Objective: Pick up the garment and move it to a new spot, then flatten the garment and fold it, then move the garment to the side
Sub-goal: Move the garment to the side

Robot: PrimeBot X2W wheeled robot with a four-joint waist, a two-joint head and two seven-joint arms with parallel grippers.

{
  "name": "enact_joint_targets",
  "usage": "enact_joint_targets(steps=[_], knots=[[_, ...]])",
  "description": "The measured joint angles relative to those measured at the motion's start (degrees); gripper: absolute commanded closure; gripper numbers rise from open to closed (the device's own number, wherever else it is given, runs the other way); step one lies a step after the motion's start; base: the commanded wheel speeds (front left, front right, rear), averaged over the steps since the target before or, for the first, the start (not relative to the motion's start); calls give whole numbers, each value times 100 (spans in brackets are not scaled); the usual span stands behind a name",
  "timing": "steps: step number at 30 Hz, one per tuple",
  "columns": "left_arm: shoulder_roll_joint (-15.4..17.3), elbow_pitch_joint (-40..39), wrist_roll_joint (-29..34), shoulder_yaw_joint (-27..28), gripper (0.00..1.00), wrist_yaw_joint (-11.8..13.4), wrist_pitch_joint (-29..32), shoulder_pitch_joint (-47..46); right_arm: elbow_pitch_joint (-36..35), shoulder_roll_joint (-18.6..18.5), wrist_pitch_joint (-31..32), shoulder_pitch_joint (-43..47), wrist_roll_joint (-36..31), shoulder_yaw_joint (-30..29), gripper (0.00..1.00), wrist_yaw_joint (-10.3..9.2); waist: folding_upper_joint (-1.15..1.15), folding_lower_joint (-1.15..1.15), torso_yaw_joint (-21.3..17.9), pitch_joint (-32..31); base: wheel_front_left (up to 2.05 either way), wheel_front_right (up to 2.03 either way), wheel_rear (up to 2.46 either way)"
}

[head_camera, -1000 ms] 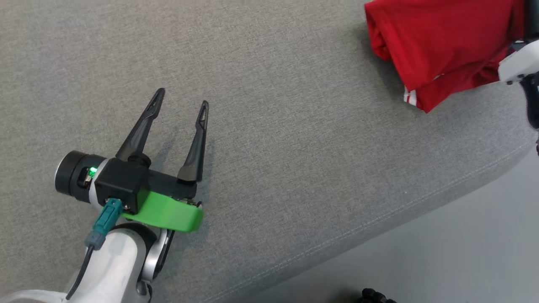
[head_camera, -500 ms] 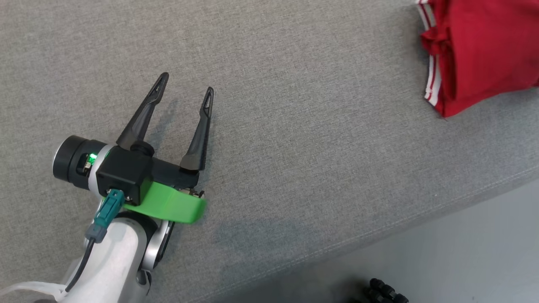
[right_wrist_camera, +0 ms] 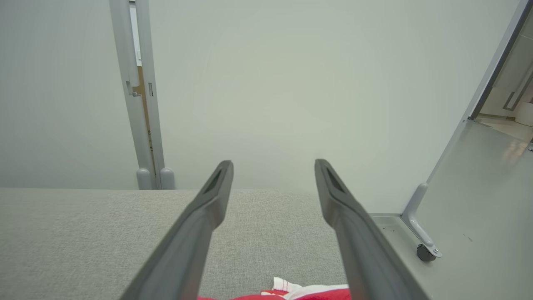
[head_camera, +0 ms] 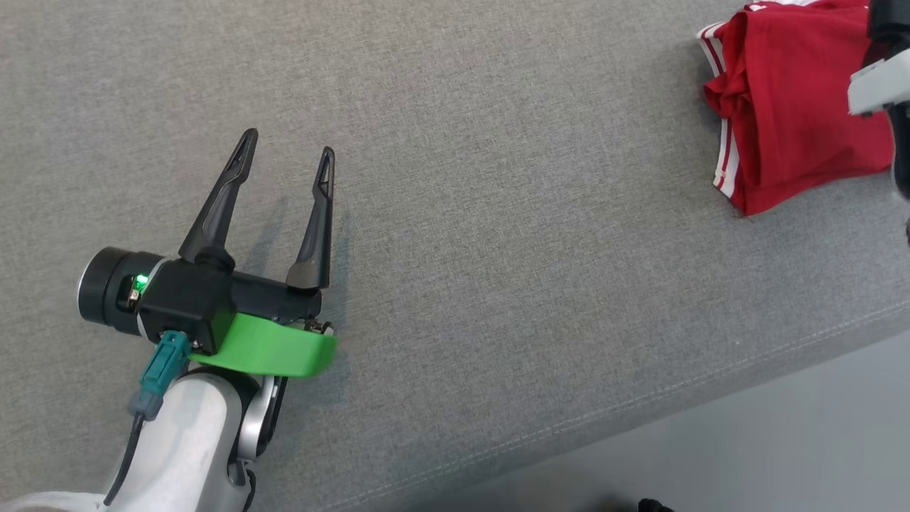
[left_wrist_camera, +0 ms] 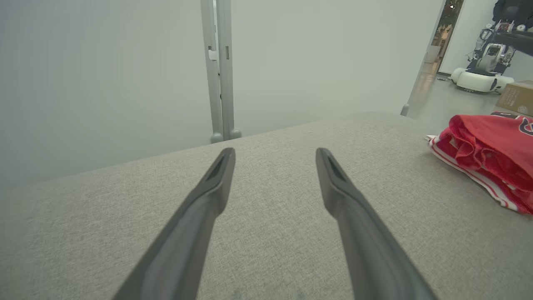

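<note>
**A:** so where's the garment [head_camera: 789,107] at?

**B:** upper right of the head view. It's a bunched red heap with white stripes down its left edge, lying on the grey cushion [head_camera: 498,213] not far from the front seam. The left wrist view catches it at the right edge [left_wrist_camera: 491,141].

**A:** and the grippers?

**B:** the left gripper [head_camera: 288,144] sits lower left in the head view, fingers spread wide with nothing in them, well apart from the garment. The right gripper [right_wrist_camera: 273,166] is spread wide too and nothing's pinched. A sliver of red and white cloth [right_wrist_camera: 300,293] peeks in at the bottom edge between its fingers. Can't tell if it touches. A pale bit of the right arm [head_camera: 874,89] overlaps the heap's right side.
</note>
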Motion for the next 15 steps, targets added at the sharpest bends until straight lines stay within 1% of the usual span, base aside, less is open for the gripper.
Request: enact_joint_targets(steps=[4,9,11,15], knots=[[-80,65,-131,102,0,113,-181,147,-926,282,-4,651,-203,-141,0,0,0,0,135,-204,0,0,0],[-137,140,-246,245,0,236,-380,358,-1903,620,-5,1441,-486,-176,0,0,0,0,401,-450,0,0,0],[-143,167,-291,308,0,290,-444,465,-2206,760,-5,1770,-571,-177,0,0,0,-1,516,-560,0,0,0],[-160,208,-344,457,0,389,-564,668,-2591,1045,14,2502,-756,-130,0,0,0,-1,736,-815,0,0,0]])
